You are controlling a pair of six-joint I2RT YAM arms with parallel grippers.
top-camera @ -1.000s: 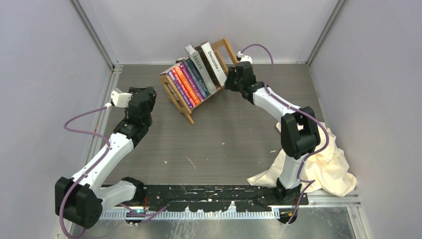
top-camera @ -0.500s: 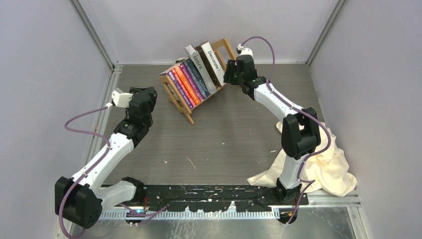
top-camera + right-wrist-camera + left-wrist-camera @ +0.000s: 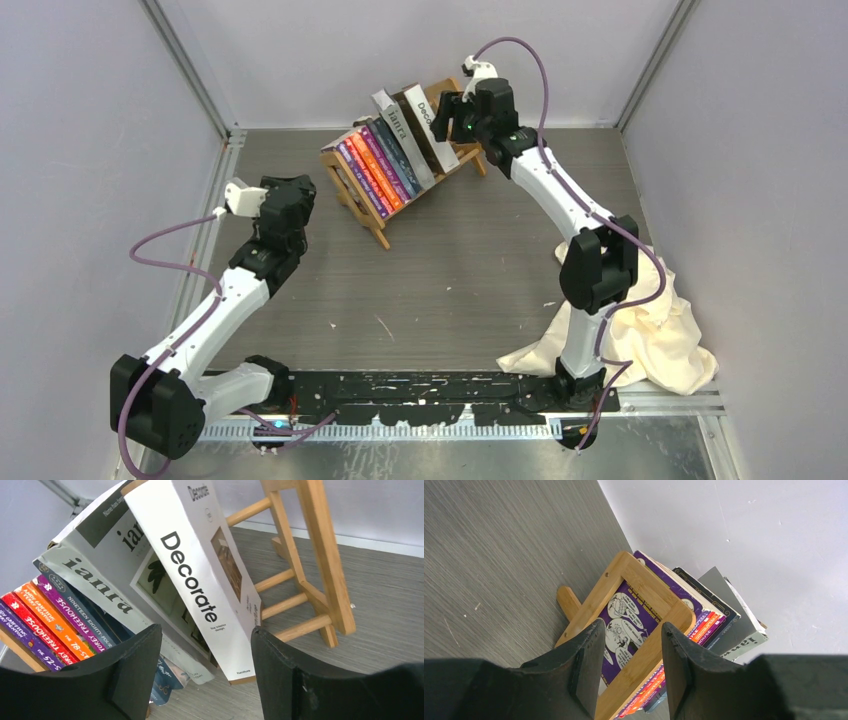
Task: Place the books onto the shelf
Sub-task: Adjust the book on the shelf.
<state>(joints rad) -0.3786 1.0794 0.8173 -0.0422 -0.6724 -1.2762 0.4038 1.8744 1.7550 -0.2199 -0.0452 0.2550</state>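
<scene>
The shelf (image 3: 366, 217) stands at the back middle of the table, and several books (image 3: 380, 165) lean in a row on it: purple, red-orange and dark blue paperbacks, then a grey book (image 3: 405, 138) and a white "Decorate" book (image 3: 433, 122) at the right end. My right gripper (image 3: 447, 120) hovers open beside the white book (image 3: 200, 575), its fingers (image 3: 135, 672) either side of the book's spine without touching it. My left gripper (image 3: 298, 190) is open and empty, a short way left of the shelf. It faces the end frame (image 3: 644, 585) and a purple cover (image 3: 624, 620).
A crumpled cream cloth (image 3: 655, 345) lies at the right, by the right arm's base. The back wall runs close behind the shelf's far end frame (image 3: 320, 565). Grey side walls close in the table on the left and right.
My right gripper has opened wider and moved up and back along the white book toward the far wall. The white book stays leaning on the shelf. The left arm has not moved.
</scene>
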